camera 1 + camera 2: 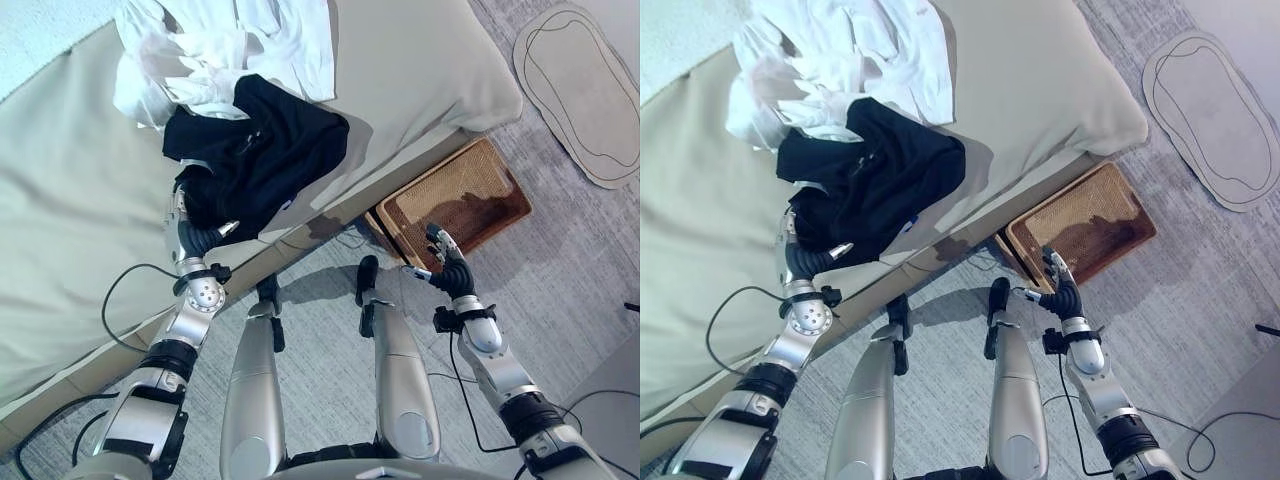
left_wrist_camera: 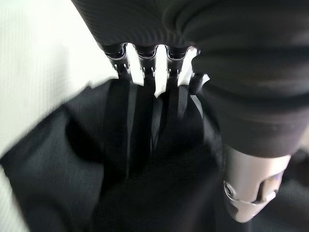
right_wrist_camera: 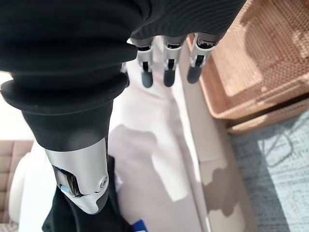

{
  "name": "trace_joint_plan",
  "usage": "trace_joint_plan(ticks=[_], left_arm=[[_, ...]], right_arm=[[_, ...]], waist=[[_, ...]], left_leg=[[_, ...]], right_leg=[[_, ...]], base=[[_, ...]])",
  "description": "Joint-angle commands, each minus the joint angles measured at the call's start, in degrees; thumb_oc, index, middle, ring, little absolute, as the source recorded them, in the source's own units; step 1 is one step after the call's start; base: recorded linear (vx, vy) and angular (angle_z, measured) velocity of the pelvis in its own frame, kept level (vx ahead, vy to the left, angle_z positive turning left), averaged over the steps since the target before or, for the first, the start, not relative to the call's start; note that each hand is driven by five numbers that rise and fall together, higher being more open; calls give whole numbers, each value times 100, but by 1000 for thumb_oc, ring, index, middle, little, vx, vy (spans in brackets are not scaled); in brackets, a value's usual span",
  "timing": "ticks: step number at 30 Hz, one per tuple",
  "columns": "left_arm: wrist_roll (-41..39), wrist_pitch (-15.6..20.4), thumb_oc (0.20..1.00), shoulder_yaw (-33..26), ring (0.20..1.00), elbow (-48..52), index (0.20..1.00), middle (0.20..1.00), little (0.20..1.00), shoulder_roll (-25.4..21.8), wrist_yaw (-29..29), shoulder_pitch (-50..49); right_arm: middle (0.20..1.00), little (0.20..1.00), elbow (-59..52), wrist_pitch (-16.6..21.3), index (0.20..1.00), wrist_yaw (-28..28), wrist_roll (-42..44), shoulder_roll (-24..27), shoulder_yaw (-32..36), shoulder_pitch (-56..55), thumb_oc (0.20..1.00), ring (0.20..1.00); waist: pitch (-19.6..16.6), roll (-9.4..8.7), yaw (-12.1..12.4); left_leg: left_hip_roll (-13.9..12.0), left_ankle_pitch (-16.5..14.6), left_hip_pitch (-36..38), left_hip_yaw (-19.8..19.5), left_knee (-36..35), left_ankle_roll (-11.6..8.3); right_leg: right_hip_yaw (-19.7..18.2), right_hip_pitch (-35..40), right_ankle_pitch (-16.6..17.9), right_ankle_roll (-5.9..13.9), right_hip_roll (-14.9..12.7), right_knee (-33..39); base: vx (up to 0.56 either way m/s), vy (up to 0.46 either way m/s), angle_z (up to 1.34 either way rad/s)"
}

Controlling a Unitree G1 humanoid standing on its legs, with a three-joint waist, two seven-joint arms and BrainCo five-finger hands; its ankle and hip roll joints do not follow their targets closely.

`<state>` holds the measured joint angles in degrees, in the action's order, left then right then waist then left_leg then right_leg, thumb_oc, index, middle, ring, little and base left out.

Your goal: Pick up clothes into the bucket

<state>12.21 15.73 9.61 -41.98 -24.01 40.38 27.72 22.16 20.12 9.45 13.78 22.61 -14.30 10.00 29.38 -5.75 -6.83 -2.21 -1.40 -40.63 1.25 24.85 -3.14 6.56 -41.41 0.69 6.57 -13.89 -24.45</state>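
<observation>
Beige bed (image 1: 70,210) holds black garment (image 1: 270,150); wicker basket (image 1: 455,200) on grey carpet (image 1: 560,280).

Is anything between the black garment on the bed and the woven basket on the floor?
Nothing visible. The black garment lies near the bed's edge under the left hand; the brown woven basket sits open on the floor beside the bed, right hand hovering beside it.

Two garments (image 1: 255,150) heaped on the bed (image 1: 70,210), basket (image 1: 455,200) on floor to its right.
</observation>
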Motion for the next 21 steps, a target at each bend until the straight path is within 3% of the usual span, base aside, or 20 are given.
trace_joint_plan(ticks=[1, 9, 10, 15, 21], left_arm=[[302, 168, 1000, 151, 1000, 0, 1000, 1000, 1000, -280, 146, 189], [889, -51, 1000, 414, 1000, 62, 1000, 1000, 1000, -586, 334, 589], [940, -103, 1000, 432, 1000, 19, 1000, 1000, 1000, -628, 341, 659], [1185, -448, 1000, 501, 1000, -449, 1000, 1000, 1000, -856, 511, 1128], [1218, -511, 1000, 614, 1000, -670, 1000, 1000, 1000, -1008, 469, 1424]], right_arm=[[1000, 1000, -546, 414, 1000, 231, 96, 75, 8, -131, 1000, 1000], [1000, 1000, -633, 501, 1000, 178, 279, 130, 119, -157, 1000, 1000], [1000, 1000, -633, 506, 1000, 152, 316, 141, 121, -184, 1000, 1000], [1000, 1000, -720, 537, 1000, 62, 396, 197, 130, -251, 1000, 1000], [1000, 1000, -760, 555, 1000, 13, 440, 251, 105, -231, 1000, 1000]], waist=[[-316, -83, -37], [-415, -39, -112], [-453, -16, -119], [-572, -27, -227], [-662, -31, -300]], left_leg=[[29, -329, -848, -111, 848, 110], [18, -349, -1458, -111, 1146, 141], [-20, -557, -1464, -139, 1229, 112], [-60, -578, -1800, -140, 1374, 114], [-87, -581, -2046, -139, 1462, 107]], right_leg=[[-222, -436, 322, 404, -355, -138], [-341, -1115, 319, 406, -359, -465], [-376, -1155, 138, 449, -322, -581], [-457, -1530, 136, 450, -292, -710], [-497, -1782, 151, 463, -271, -783]], base=[[-44, 12, 3], [-16, 27, -4], [55, 19, -1], [-4, 24, -11], [-1, 2, -1]])
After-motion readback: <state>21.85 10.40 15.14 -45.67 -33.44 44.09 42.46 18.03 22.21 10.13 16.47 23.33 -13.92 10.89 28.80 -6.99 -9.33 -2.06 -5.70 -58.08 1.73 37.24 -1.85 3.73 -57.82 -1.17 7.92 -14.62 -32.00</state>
